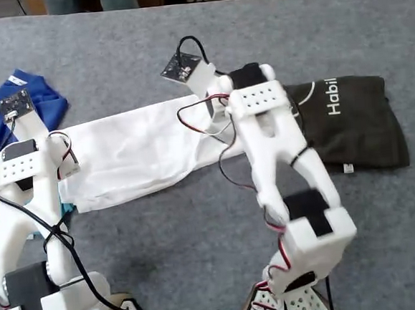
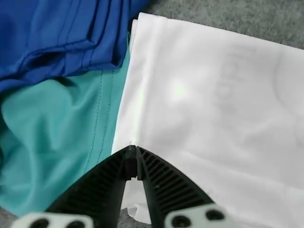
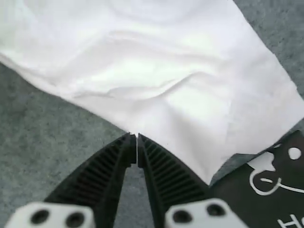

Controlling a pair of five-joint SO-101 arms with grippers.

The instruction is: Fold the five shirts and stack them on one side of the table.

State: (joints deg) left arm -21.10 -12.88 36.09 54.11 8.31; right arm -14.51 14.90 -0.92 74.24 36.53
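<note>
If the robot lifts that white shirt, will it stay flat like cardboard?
Probably not. The white shirt lies wrinkled and folded, so it should droop. It looks thin, print faintly showing through, so likely light.

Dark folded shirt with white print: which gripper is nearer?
Right. Right gripper is at the white shirt's end beside the dark shirt; left gripper at the opposite end.

Three cams, one white shirt
High cam is looking down at a slant over the table from well above my arms. Both wrist cams are hovering close over the cloth, peeking past my left gripper and right gripper at opposite ends of that shirt.
</note>
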